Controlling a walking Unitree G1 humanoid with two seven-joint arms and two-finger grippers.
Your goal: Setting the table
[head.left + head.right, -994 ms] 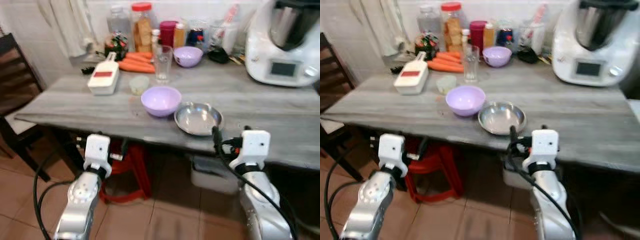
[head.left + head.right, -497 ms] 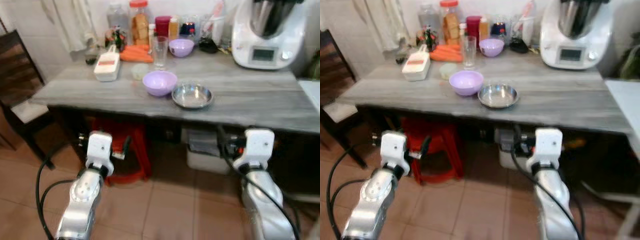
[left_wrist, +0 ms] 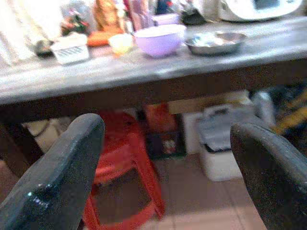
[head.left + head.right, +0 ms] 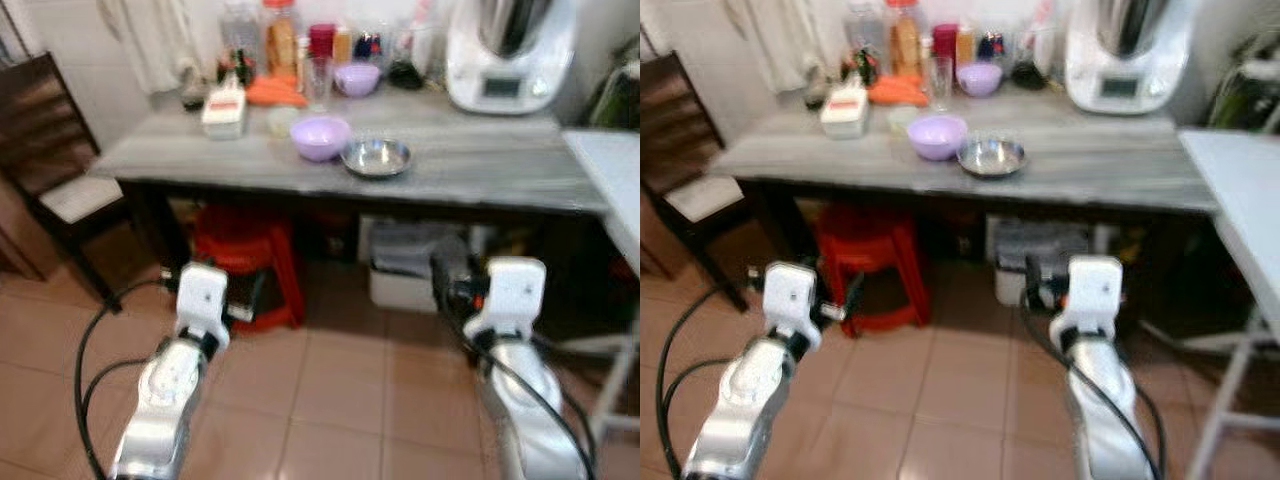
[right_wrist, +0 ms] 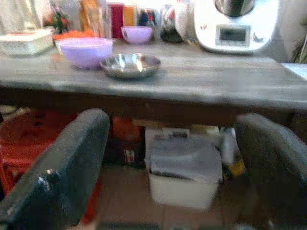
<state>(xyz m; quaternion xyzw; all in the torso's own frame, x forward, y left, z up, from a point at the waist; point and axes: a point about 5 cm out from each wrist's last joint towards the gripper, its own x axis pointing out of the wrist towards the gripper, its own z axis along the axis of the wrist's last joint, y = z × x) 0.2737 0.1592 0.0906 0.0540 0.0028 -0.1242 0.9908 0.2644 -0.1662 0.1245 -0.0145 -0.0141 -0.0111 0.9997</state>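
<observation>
Desk (image 4: 480,170) seen well apart; left tool (image 3: 163,158) and right tool (image 5: 168,158) held spread, empty. Closer approach advised before bowl (image 4: 319,136) is reached.

1. I see the table (image 4: 480,175) ahead; a bowl (image 4: 319,136) sits on it, left of a metal dish (image 4: 376,157).
2. Behind them stand jars, blurred, and an appliance (image 4: 508,50) at right.
3. A stool (image 4: 240,262) and a bin (image 4: 412,278) sit underneath.
4. A chair (image 4: 55,150) stands left.
</observation>
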